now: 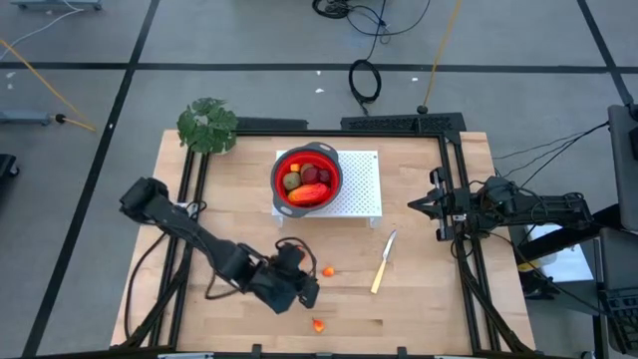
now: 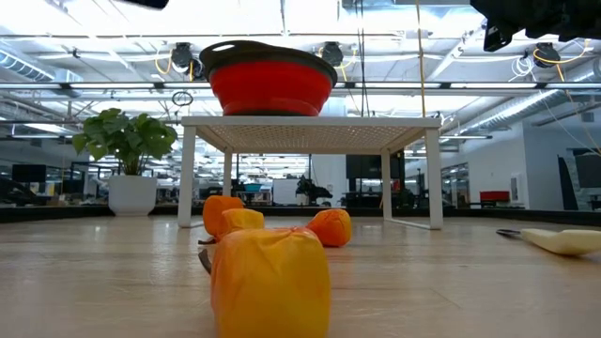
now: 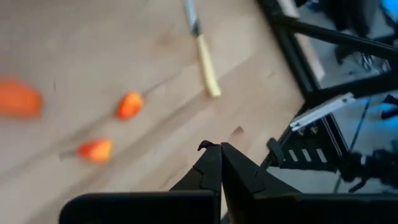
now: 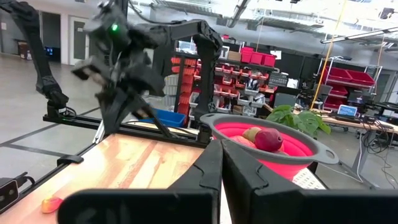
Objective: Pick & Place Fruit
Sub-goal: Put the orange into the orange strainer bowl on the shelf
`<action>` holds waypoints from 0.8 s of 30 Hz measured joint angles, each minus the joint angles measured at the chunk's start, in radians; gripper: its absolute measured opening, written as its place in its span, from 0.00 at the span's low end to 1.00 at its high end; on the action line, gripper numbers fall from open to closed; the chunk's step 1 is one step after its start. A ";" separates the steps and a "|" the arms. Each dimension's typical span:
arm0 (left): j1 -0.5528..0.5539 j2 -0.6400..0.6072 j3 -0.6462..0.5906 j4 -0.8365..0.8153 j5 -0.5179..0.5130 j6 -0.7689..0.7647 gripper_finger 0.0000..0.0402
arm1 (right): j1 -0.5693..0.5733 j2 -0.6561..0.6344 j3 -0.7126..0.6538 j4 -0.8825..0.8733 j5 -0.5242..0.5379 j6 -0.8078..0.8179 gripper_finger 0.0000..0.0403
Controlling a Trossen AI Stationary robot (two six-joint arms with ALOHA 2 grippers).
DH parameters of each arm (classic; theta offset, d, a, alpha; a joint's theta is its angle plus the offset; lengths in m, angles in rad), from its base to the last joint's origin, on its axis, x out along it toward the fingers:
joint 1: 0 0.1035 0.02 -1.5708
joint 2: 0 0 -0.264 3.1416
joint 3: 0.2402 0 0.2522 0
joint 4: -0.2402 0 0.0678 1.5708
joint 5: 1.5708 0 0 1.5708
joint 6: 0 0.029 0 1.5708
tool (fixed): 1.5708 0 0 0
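Step in hand: I judge I am lining up the left gripper (image 1: 299, 289) for one of the small orange fruit pieces loose on the worktop (image 1: 419, 299).
How to do it well: I would part the jaws first, centre them over one piece, come straight down and close gently; these pieces look small and likely to roll.
Left jaws: together, holding nothing, above the near middle of the worktop.
Right gripper (image 1: 424, 206): waits at the right edge, jaws together, empty.
Loose fruit: one orange piece (image 1: 328, 271) just right of the left gripper, another (image 1: 318, 324) nearer the front edge.
Fruit look: small, rounded, bright orange, smooth.
Bowl (image 1: 279, 165): red, grey-rimmed, on a white stand (image 1: 364, 189) at the far middle, holding a long red-orange piece (image 1: 309, 193), dark red and olive pieces.
Knife (image 1: 383, 263): between the grippers, clear of the fruit.
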 joint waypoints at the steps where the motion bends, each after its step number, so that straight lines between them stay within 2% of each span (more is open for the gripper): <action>1: 0.000 0.016 0.000 -0.004 0.007 -0.050 0.01 | 0.000 0.000 0.000 0.000 0.000 0.000 0.00; 9: 0.006 0.087 0.000 -0.153 0.020 -0.502 0.02 | 0.000 0.000 0.000 0.000 0.000 0.000 0.00; 14: 0.020 0.087 -0.001 -0.235 -0.059 -0.674 0.01 | 0.000 0.000 0.000 -0.001 0.000 0.001 0.00; 18: 0.040 0.087 -0.001 -0.197 -0.080 -0.600 0.05 | 0.000 0.000 0.000 -0.001 0.000 0.001 0.00; 22: 0.062 0.087 -0.001 -0.197 -0.056 -0.339 0.06 | 0.000 0.000 0.000 -0.001 0.000 -0.006 0.00; 24: 0.068 0.087 -0.001 -0.190 -0.043 -0.260 0.06 | 0.000 0.000 0.000 -0.001 0.000 0.001 0.00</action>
